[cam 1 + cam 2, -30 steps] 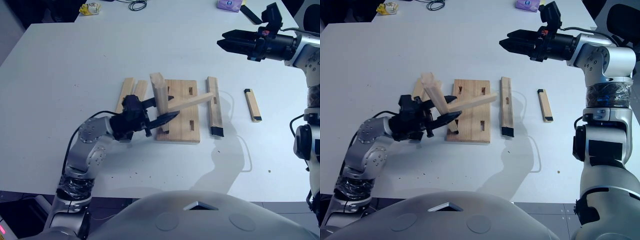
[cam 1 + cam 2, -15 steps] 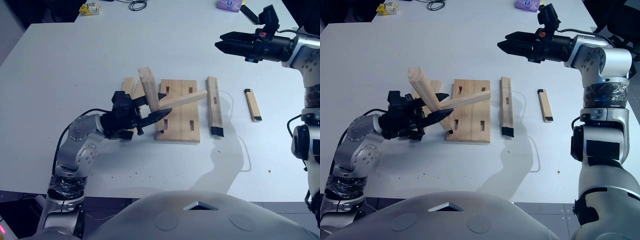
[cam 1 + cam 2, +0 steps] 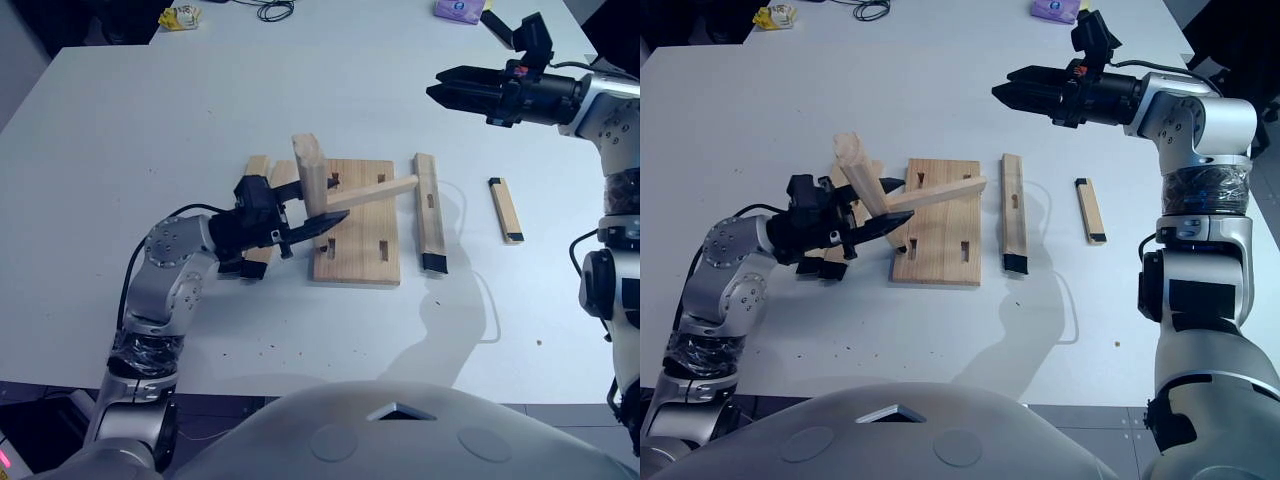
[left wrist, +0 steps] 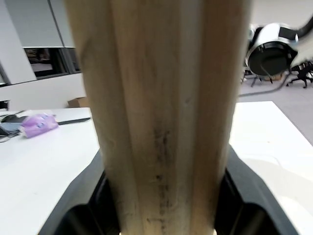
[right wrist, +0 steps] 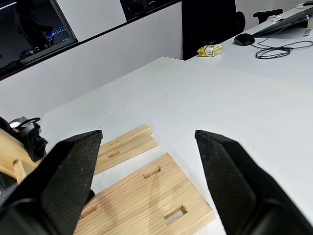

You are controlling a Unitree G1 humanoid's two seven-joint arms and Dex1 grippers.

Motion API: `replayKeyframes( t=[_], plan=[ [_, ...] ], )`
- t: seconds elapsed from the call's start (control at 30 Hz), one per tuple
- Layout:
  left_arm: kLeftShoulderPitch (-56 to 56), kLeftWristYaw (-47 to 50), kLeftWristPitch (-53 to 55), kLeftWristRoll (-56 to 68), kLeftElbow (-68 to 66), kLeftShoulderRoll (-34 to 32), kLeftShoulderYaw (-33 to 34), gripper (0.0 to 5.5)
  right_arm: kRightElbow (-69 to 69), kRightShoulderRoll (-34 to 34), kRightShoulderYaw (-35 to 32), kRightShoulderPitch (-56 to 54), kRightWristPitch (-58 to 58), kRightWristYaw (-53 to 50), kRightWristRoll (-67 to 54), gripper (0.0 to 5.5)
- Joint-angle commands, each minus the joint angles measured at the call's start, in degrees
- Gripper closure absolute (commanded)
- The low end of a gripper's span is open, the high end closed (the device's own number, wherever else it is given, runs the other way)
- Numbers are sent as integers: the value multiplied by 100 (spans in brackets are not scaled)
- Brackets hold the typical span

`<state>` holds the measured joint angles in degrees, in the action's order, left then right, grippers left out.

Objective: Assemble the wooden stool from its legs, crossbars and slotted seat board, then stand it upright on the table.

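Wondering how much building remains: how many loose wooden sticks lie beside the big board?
4: two sticks side by side left of the seat board, a long stick right of it, a short stick farther right. The left arm may hide others.

The raised leg (image 3: 312, 180) and its jutting crossbar (image 3: 380, 190) block the left edge of the board (image 3: 360, 265) and a strip across it from above. Bare bench (image 3: 330, 100) lies open beyond; a clear lane separates the flat leg (image 3: 429, 212) from the short bar (image 3: 506, 209).
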<state>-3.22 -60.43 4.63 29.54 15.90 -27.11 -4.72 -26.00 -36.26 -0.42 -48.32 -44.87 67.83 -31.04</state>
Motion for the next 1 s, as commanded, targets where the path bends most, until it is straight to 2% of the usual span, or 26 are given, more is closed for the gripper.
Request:
replayKeyframes(
  t=[0.03,0.47,1.0],
  plan=[
    [-101,41,-147,-89,-6,143,-123,345,-47,35,1,-160,36,33,96,200],
    [139,-12,-368,-280,-143,224,-331,345,-442,86,52,-493,154,247,303,200],
    [641,328,-338,144,152,763,-756,345,-690,164,-1,-649,303,261,439,200]
  ],
)
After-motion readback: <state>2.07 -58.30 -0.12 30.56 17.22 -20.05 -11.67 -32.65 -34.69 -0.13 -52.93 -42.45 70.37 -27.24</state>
